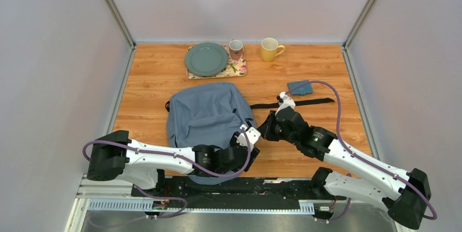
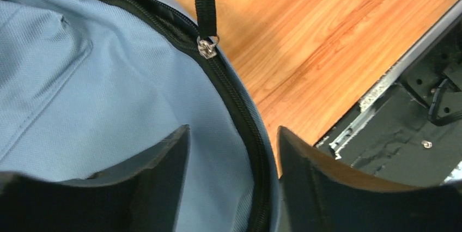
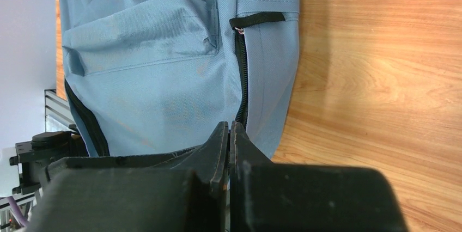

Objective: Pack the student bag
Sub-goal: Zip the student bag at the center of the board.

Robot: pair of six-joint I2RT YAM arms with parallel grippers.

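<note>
- Wooden table between pale walls carries the student bag, which lies flat at its middle with one end toward the arms.
- Left gripper stands open, its fingers straddling the bag's black zipper without pinching it.
- Right gripper is pressed fully closed at the bag's right edge, pinching the zipper's black pull strap.

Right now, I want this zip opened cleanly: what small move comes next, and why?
Probably shut the left gripper on the student bag edge it straddles, to brace it: the right gripper is shut, seemingly on the zipper pull strap.
</note>
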